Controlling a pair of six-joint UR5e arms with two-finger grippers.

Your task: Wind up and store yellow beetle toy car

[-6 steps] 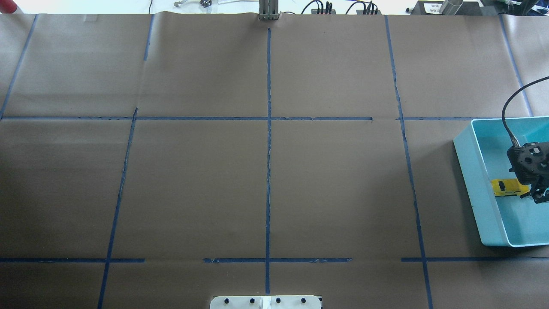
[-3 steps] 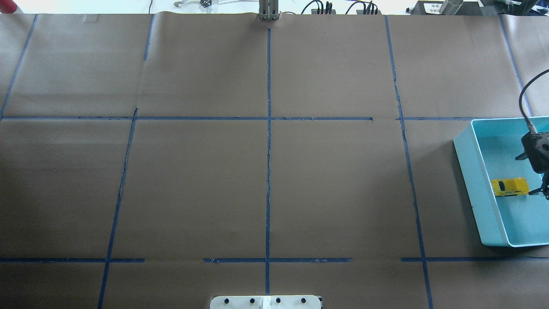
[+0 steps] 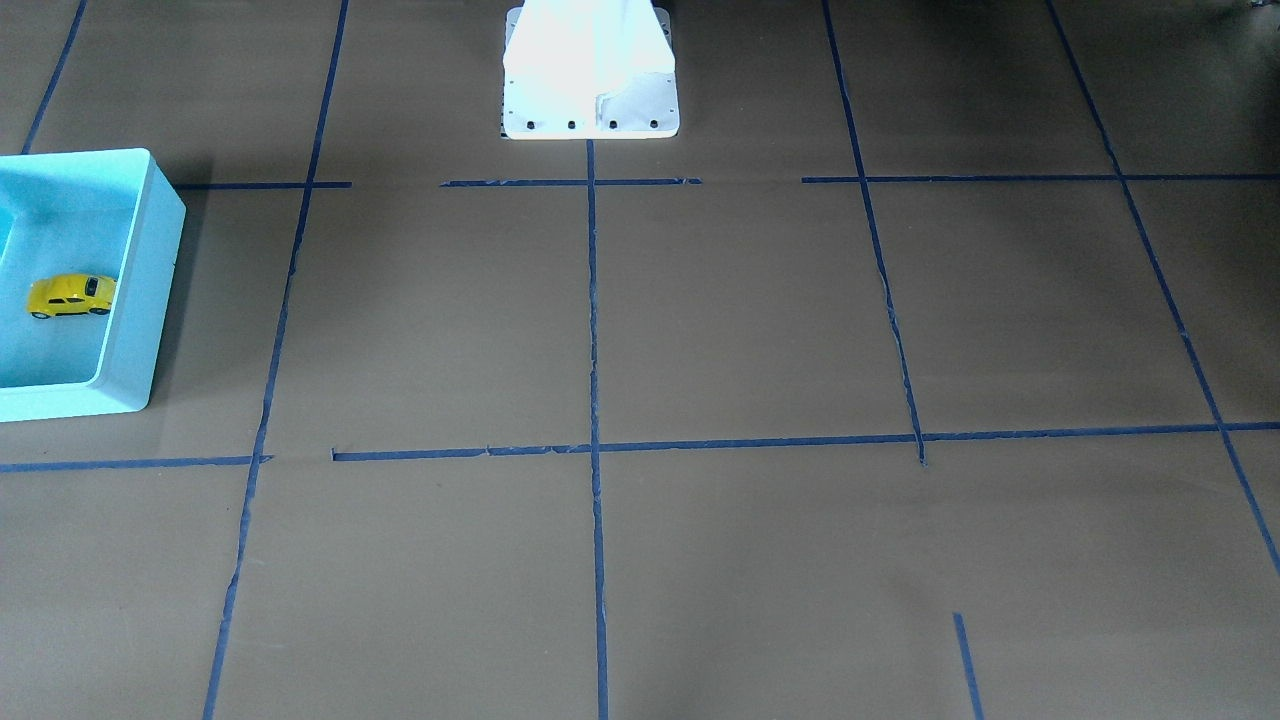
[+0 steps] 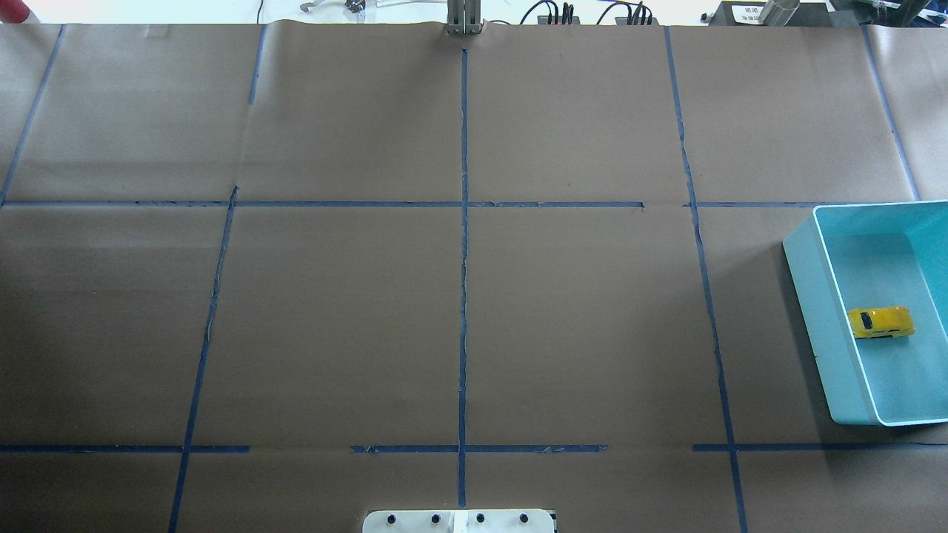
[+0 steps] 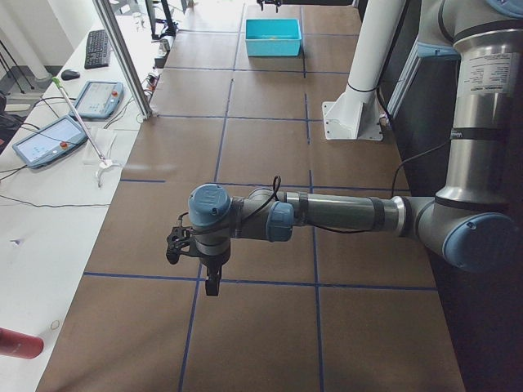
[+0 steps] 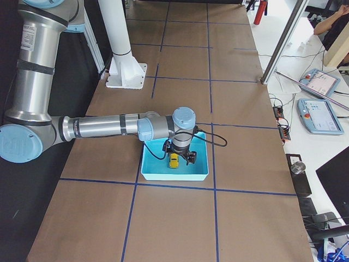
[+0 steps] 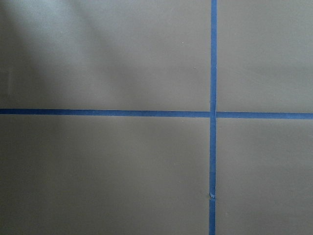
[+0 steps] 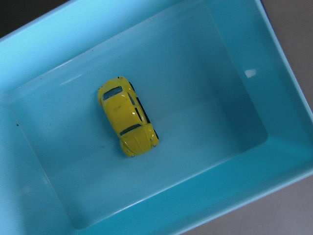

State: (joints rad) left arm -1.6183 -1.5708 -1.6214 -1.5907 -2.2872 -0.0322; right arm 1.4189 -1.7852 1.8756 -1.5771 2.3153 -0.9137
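A second ago the right gripper hung low in the overhead view, over the bin point(image 4: 815, 296) and right beside the toy car point(image 4: 880, 323). Half a second ago it had slid towards that view's right edge, and now it is gone from the overhead view. The toy car has not moved: it sits at the same spot on the bin floor, near the wall that faces the middle of the table point(image 4: 578, 318).

The right gripper point(image 6: 180, 157) now shows plainly only in the view from the table's right end, where it hangs above the bin point(image 6: 174, 176). The toy car point(image 6: 174, 160) is just below it and a little to one side. The gripper's fingers are spread wide, so it is open. Its wrist camera looks straight down into the bin point(image 8: 293, 122). There the toy car point(image 8: 128, 115) stands on its wheels, free on the floor and apart from all four walls, so the gripper does not hold it.

The left gripper point(image 5: 211, 284) is well apart from the bin, at the other end of the table. It points down over bare brown paper, near a crossing of blue tape lines point(image 7: 213, 98). It touches and holds nothing, and I cannot tell how far it is open.

The front view shows the toy car point(image 3: 70, 295) inside the bin point(image 3: 130, 300).
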